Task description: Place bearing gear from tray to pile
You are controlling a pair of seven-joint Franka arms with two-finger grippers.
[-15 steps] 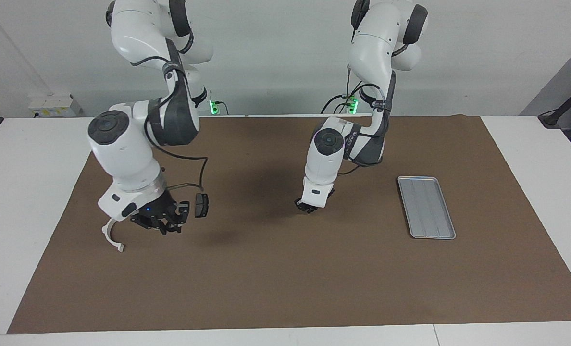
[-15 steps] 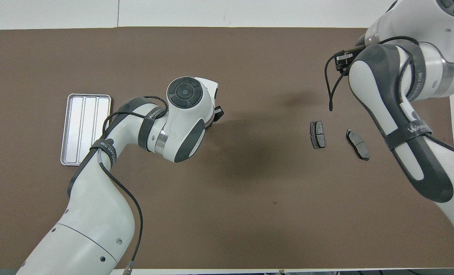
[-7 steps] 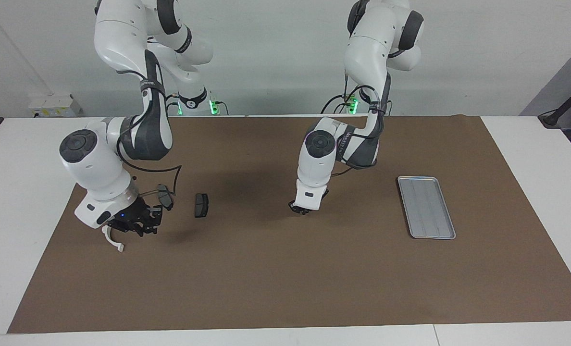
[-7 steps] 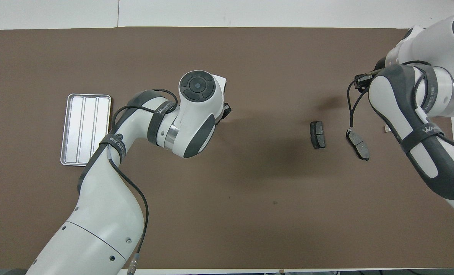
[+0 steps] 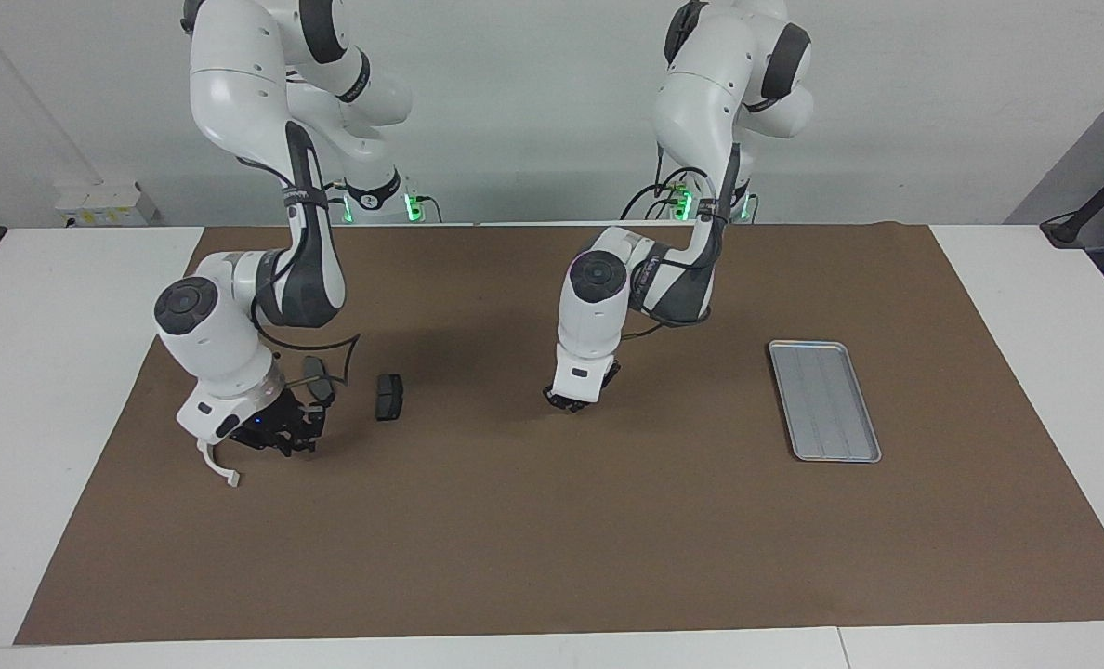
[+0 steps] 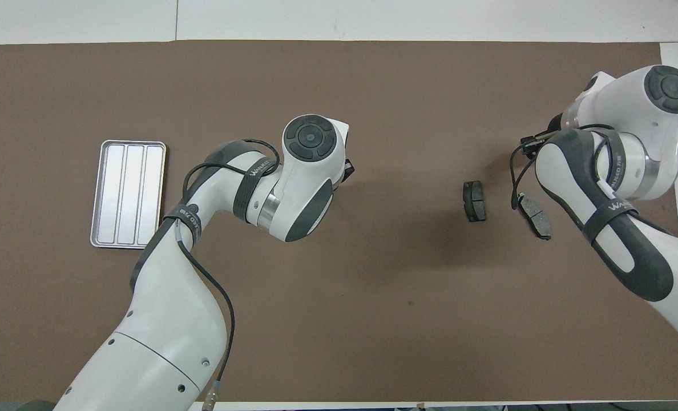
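Observation:
The silver ribbed tray [image 5: 826, 400] [image 6: 128, 194] lies bare toward the left arm's end of the table. No bearing gear shows in either view. The pile is at the right arm's end: one dark brake pad [image 5: 389, 397] [image 6: 475, 201], a second brake pad [image 5: 318, 378] [image 6: 535, 215] and a white half-ring bracket [image 5: 218, 464]. My right gripper [image 5: 278, 438] hangs low between the bracket and the second pad. My left gripper [image 5: 567, 401] [image 6: 347, 170] is shut, low over the mat's middle; nothing visible sticks out of it.
A brown mat [image 5: 552, 539] covers the table, with white tabletop around it. In the overhead view the right arm [image 6: 596, 194] hides the bracket and its own gripper. The left arm's wrist covers most of its gripper there.
The left gripper has drifted from nearer the tray toward the pile's end. The right arm swung toward the table's end, uncovering the second pad, then came back slightly.

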